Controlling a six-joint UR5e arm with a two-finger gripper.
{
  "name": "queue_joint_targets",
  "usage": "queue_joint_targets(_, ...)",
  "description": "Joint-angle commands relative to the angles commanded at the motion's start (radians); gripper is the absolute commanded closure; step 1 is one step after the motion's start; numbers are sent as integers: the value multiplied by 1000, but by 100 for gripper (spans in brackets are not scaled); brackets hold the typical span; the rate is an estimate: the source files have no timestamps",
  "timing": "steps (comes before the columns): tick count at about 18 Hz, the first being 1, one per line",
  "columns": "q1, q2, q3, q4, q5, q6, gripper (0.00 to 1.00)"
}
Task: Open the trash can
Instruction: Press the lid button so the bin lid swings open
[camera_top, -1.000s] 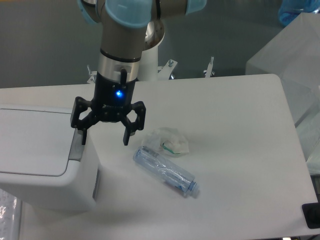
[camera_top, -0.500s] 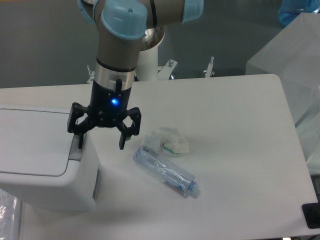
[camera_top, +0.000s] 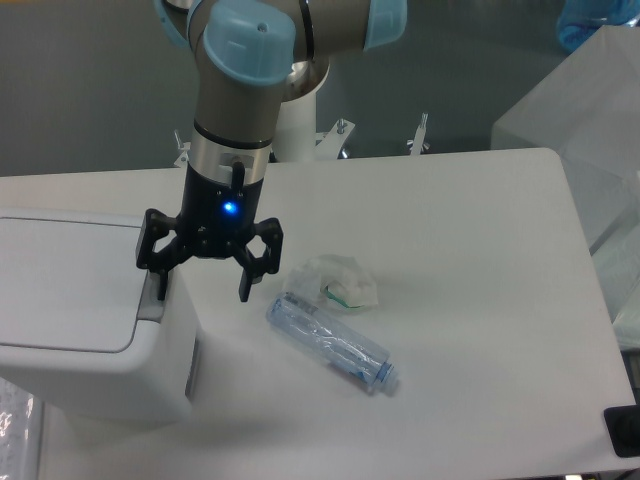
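The trash can (camera_top: 80, 320) is a large white boxy bin at the left edge of the table, its flat lid down. A grey push tab (camera_top: 152, 298) sits on its right edge. My gripper (camera_top: 203, 290) is open, its black fingers spread wide and pointing down. The left fingertip (camera_top: 160, 285) is right at the grey tab; I cannot tell whether it touches. The right fingertip (camera_top: 245, 290) hangs over the table to the right of the bin.
A clear plastic bottle (camera_top: 330, 342) lies on the white table (camera_top: 480, 300) right of the gripper. A crumpled white wrapper (camera_top: 340, 280) lies just behind it. A frosted plastic box (camera_top: 590, 120) stands at the far right.
The gripper has moved a little left and down toward the bin's grey tab, mostly between the first two frames. It stays open. The lid has not moved.
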Motion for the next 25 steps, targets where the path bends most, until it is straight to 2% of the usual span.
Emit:
queue_joint_targets(14,0,-8,2,-2,2,0,0)
queue_joint_targets(16,0,-5,17,6,2,-2,0)
queue_joint_targets(20,14,5,90,14,8,24,0)
queue_joint_targets(22,32,3,120,12,43,84,0)
queue_joint_targets(25,54,3,126,9,210,233,0)
